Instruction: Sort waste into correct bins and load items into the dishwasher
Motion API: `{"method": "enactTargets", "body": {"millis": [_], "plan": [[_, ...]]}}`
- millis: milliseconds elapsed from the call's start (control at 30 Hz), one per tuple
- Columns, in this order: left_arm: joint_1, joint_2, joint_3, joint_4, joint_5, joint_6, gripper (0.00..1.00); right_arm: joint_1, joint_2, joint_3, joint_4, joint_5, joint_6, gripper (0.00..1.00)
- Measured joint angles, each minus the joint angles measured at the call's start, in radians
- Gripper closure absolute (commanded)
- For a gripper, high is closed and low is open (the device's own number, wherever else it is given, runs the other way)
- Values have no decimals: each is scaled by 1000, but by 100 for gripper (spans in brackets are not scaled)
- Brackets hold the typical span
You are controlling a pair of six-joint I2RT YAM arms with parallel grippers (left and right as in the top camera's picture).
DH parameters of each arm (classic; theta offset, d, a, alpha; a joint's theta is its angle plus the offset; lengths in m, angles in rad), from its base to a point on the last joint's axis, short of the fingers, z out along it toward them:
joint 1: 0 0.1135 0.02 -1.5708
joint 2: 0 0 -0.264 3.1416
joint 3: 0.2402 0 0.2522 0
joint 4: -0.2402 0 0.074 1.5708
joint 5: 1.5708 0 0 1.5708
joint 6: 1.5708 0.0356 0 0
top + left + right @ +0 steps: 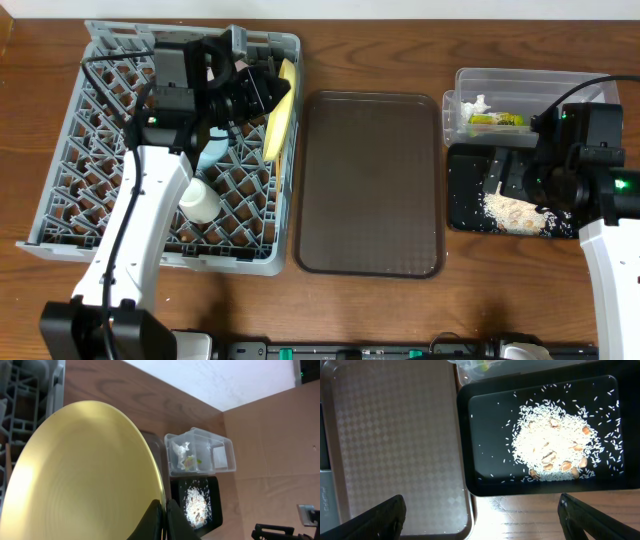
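My left gripper [165, 520] is shut on the rim of the round yellow plate [85, 475], which stands on edge at the right side of the grey dish rack [70, 150] in the overhead view [283, 110]. A light blue bowl [212, 152] and a small cream cup [200, 200] sit in the rack. My right gripper [480, 517] is open and empty, over the black tray [480, 440], which holds a pile of rice scraps [550, 445]. The clear tub [540, 85] holds the green-and-yellow wrapper [495, 119] and white tissue [478, 103].
The brown serving tray [370, 180] lies between the rack and the bins, with nothing on it. The clear tub [200, 455] and black tray [197, 502] also show past the plate in the left wrist view. Bare wood lies along the table's front.
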Motion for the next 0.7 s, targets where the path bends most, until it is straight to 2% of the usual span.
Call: {"method": "enactTargets", "body": {"millis": [267, 333, 367, 400, 467, 700], "plan": [[0, 56, 0, -7, -13, -1, 93, 0, 0, 0, -3, 0, 0, 5], [0, 74, 0, -14, -35, 20, 73, 0, 0, 0, -3, 0, 0, 5], [0, 82, 0, -17, -48, 41, 66, 0, 0, 0, -3, 0, 0, 5], [0, 87, -1, -17, -62, 60, 64, 0, 0, 0, -3, 0, 0, 5], [0, 93, -1, -19, -92, 117, 49, 0, 0, 0, -3, 0, 0, 3], [9, 85, -1, -44, -177, 248, 47, 0, 0, 0, 45, 0, 0, 1]]}}
